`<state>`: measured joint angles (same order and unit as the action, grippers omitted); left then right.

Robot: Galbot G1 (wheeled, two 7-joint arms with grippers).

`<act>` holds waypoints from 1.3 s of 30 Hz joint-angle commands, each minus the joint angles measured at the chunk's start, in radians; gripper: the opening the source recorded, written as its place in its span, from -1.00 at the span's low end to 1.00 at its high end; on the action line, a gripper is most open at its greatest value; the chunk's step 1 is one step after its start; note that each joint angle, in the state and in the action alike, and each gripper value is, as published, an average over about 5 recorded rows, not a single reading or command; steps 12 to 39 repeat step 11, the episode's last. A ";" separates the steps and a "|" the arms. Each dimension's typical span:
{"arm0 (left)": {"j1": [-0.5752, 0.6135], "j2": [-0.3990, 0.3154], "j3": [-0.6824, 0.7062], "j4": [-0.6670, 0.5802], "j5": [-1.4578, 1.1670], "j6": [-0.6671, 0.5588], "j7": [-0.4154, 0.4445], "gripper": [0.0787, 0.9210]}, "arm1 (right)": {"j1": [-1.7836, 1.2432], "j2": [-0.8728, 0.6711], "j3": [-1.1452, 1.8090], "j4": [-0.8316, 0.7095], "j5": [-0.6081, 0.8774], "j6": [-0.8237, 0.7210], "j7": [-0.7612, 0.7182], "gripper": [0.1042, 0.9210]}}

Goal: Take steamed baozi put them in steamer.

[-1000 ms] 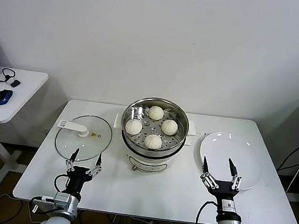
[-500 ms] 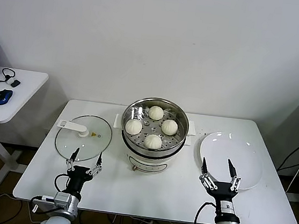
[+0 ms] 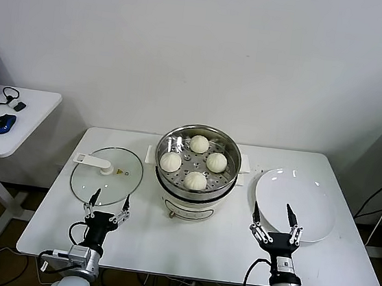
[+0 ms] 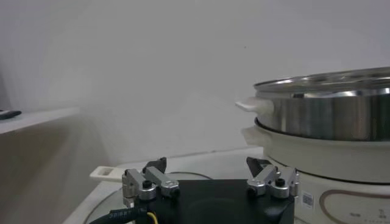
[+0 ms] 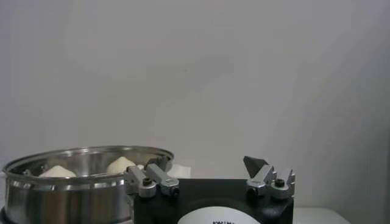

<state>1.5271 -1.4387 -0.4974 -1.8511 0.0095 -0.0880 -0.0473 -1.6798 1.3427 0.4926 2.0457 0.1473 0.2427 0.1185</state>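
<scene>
Though apart from right hand (image 3: pixel 271 212), 4 baozi (image 3: pixel 196 180) in steamer (image 3: pixel 196 188).

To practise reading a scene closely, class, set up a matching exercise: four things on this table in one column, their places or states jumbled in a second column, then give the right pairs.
Things
1. steamed baozi
2. glass lid
3. white plate
4. right hand

Places or states
A. empty, on the robot's right of the steamer
B. open, holding nothing, at the plate's near edge
C. four on the perforated tray inside the steamer
D. lying flat on the table, on the robot's left of the steamer

Pairs: 1-C, 2-D, 3-A, 4-B
</scene>
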 commanded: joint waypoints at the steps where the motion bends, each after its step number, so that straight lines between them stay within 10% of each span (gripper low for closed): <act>1: 0.001 0.001 0.001 0.001 -0.001 -0.001 0.000 0.77 | -0.002 0.002 -0.008 0.000 -0.005 -0.001 0.003 0.76; 39: 0.003 -0.002 0.004 0.003 0.000 -0.002 -0.002 0.77 | -0.001 0.002 -0.012 -0.002 -0.011 -0.001 0.003 0.76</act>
